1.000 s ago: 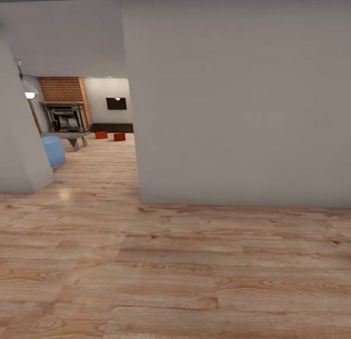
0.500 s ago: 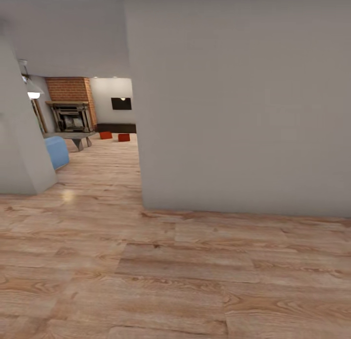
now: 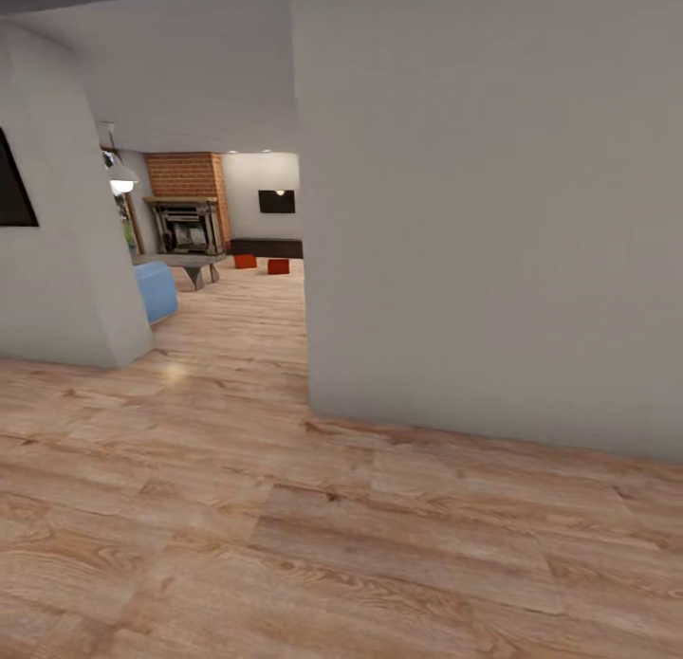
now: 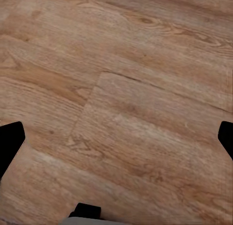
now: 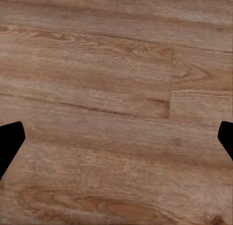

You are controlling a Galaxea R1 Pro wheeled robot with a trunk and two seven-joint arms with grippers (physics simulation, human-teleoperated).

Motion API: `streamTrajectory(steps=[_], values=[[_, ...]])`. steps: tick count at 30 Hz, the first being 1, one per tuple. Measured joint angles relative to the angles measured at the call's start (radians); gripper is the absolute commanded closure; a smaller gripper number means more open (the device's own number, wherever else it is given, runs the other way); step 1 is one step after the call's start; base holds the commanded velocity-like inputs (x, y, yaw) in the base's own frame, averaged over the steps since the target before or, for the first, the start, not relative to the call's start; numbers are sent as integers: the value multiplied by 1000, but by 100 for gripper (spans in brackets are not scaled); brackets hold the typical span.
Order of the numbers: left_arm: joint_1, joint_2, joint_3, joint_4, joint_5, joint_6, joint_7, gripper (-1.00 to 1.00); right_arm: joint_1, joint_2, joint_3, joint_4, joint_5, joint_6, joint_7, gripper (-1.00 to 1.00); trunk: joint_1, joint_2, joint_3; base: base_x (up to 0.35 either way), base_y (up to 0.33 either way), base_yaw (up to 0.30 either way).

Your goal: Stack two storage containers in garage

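Head view: we face a large pale grey wall block (image 3: 493, 204) that hides most of what lies behind it. Left of its corner a passage opens onto the living room (image 3: 228, 232) with its light wood plank floor (image 3: 285, 507). Far down that passage we see the two orange-red storage containers: the left small orange-red box (image 3: 246, 261) and the right small orange-red box (image 3: 278, 266), apart from each other on the planks, just before the long dark low cabinet (image 3: 270, 248) at the far wall. Both are too small here for us to make out walls or contents. Above the cabinet hangs a black wall TV (image 3: 276, 201). Left of it stand the red brick chimney (image 3: 188, 173) and the ornate grey fireplace (image 3: 184, 226). A grey low table (image 3: 182, 263) and a rounded blue seat (image 3: 156, 292) are partly hidden by the left pale wall (image 3: 66, 261). A dark frame (image 3: 13, 190) on that wall is cut off by the picture's edge. A white hanging lamp (image 3: 120, 175) shows beside it.

Left wrist view: plank floor close up, with the left gripper (image 4: 116, 140) spread wide, its dark fingertips (image 4: 9, 140) cut off at the picture's two sides, nothing between them.

Right wrist view: more planks, and the right gripper (image 5: 116, 137) likewise spread wide, fingertips (image 5: 9, 137) clipped at the edges, holding nothing.
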Motion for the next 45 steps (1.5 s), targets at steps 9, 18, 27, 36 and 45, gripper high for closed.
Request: streamTrajectory(steps=[9,18,27,36,45], values=[[0,0,0,0,0,0,0,-100,0,0,0,0,0,0,0,-100,0,0,0,326,0,251],[0,0,0,0,0,0,1,-100,0,0,0,0,0,0,0,-100,0,0,0,327,0,251],[0,0,0,0,0,0,0,-100,0,0,0,0,0,0,0,-100,0,0,0,326,0,251],[0,0,-1,0,0,0,0,-100,0,0,0,0,0,0,0,-100,0,0,0,326,0,251],[0,0,0,0,0,0,1,-100,0,0,0,0,0,0,0,-100,0,0,0,326,0,245]])
